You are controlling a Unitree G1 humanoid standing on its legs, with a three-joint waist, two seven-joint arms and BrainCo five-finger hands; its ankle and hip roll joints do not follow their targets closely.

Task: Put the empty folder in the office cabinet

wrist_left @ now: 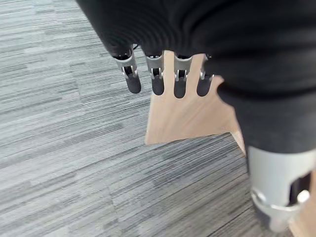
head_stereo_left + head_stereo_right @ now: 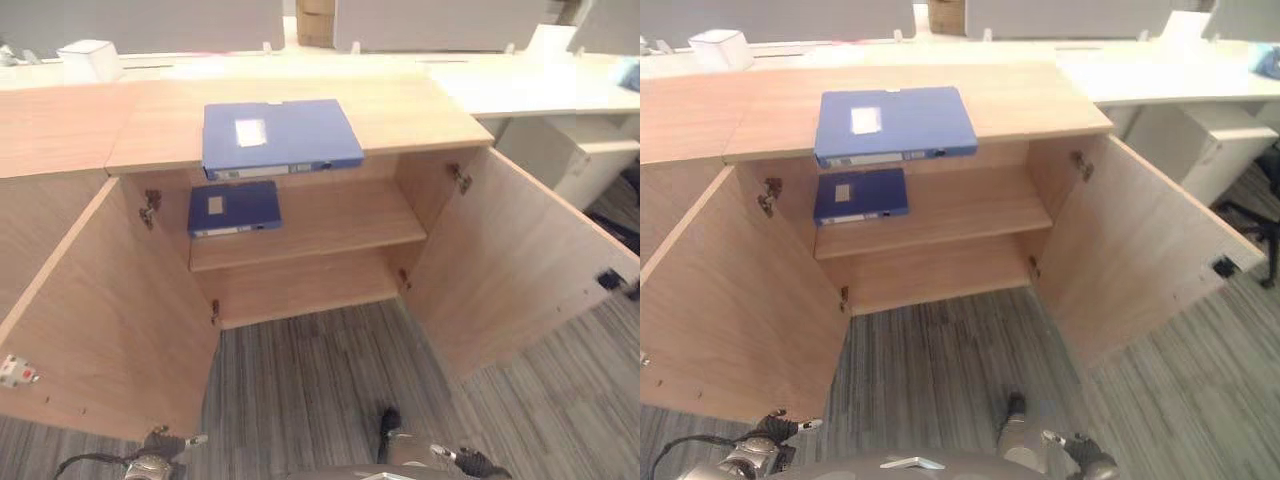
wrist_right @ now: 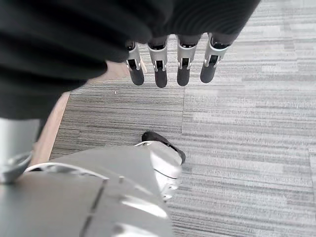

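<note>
The blue folder (image 2: 280, 137) is lying flat on the wooden surface (image 2: 420, 105), sticking out past its edge above the open cabinet (image 2: 320, 225). It looks smooth and stiff, so it could slip and fall. The left robot hand (image 1: 165, 74) and right robot hand (image 3: 170, 64) are hanging low with straight fingers, holding nothing. Another blue folder (image 2: 234, 208) is sitting on the shelf.

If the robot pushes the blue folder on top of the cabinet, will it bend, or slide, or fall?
The blue box folder looks boxy with a thick spine, so it is probably stiff, not floppy. It lies flat on the smooth cabinet top, so a push would likely make it slide. Its front edge juts past the lip, so a forward nudge might tip it off.
</note>
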